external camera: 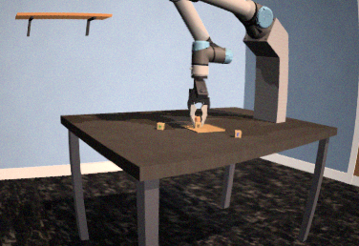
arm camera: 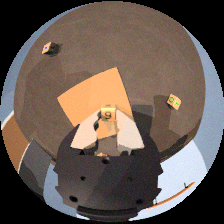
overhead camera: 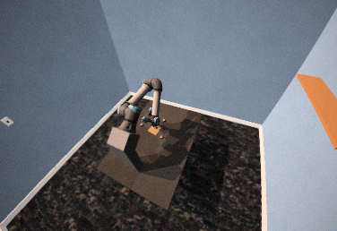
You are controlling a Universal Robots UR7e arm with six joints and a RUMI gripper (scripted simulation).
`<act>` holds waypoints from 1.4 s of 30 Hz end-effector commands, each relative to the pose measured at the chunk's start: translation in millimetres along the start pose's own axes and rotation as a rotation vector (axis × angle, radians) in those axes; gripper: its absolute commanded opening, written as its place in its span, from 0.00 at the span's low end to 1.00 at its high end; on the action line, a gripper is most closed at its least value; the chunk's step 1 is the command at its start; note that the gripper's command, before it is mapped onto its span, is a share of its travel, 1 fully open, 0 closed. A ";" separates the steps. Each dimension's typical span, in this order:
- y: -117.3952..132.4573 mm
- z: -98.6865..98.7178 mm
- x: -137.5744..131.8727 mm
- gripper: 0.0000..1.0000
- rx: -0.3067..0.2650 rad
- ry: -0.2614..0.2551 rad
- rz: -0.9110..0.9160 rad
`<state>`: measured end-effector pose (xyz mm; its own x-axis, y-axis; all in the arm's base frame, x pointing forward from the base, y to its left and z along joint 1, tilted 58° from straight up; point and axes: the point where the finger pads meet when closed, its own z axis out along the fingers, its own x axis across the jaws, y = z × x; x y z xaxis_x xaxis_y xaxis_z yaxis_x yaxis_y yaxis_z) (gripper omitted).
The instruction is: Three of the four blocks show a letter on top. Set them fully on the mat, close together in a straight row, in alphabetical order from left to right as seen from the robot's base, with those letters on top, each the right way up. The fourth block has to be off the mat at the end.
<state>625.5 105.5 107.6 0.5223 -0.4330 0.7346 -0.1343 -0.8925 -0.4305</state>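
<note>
My gripper (external camera: 199, 123) (arm camera: 108, 110) points down over the mat (external camera: 214, 130) (arm camera: 80, 97) (overhead camera: 153, 131), its jaws shut on a block (arm camera: 108, 112) whose upper face shows a dark mark like a G or 9. This block is low at the mat; the jaws hide its sides and whether it touches the mat. A block with green marks (arm camera: 173, 102) (external camera: 160, 126) lies off the mat. A block with a blue mark (arm camera: 48, 48) (external camera: 238, 133) lies off the mat on the other side. Another block (arm camera: 102, 155) shows only a sliver under the gripper; its letter is hidden.
The brown table (external camera: 143, 144) (overhead camera: 157, 193) bears everything. The arm's pedestal (external camera: 269, 87) (overhead camera: 125, 141) stands on the table. An orange shelf (external camera: 62, 16) (overhead camera: 320, 99) hangs on the wall, away from the table.
</note>
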 end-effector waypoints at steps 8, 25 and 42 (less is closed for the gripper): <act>-0.2 -0.3 0.3 0.05 0.000 0.001 0.000; -0.2 -10.2 0.3 0.05 0.000 0.001 0.000; -0.2 -68.3 0.2 0.05 0.000 0.001 0.000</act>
<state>581.5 99.3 134.7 0.5212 -0.4333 0.7352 -0.1345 -0.8924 -0.4306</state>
